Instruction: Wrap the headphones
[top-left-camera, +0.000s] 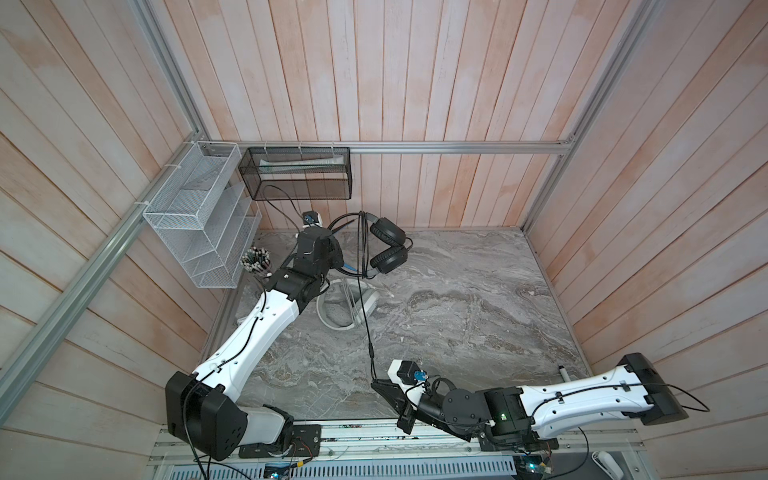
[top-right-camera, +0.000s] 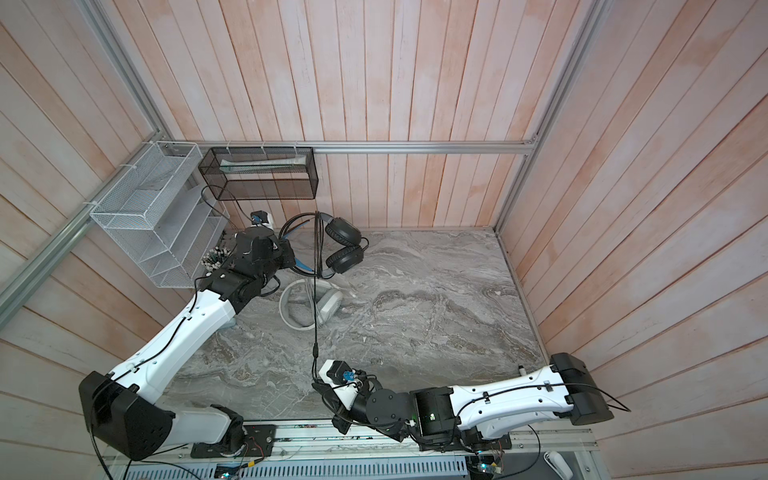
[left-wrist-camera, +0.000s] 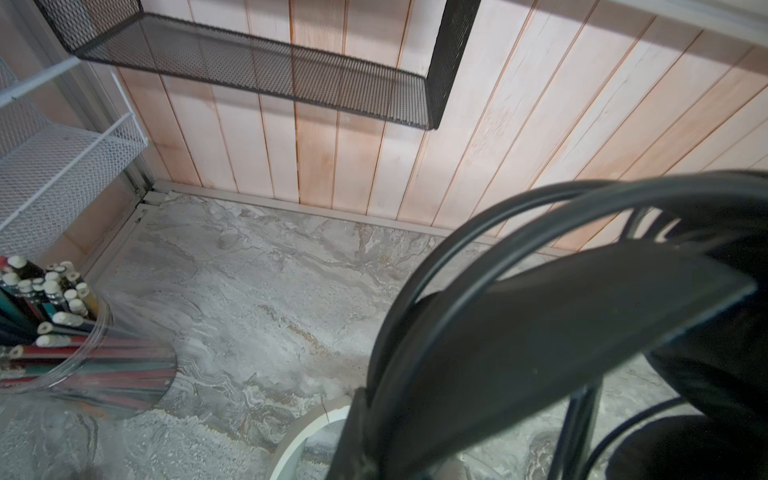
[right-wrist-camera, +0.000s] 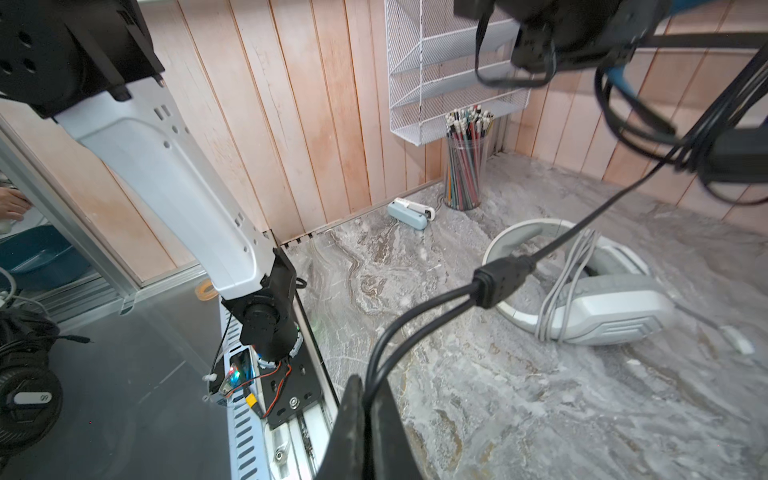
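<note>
Counting one white headset (top-left-camera: 369, 300), one black headset (top-left-camera: 387, 235)

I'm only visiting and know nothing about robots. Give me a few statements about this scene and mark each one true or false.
1. The white headphones rest on the table, and neither claw holds them. True.
2. The black headphones lie flat beside them. False: the left claw holds them up off the table by the headband.
3. The right claw is shut on the black cable. True.
4. The cup of pencils stands in the middle of the table. False: it stands in a corner, by the white wire rack.
</note>
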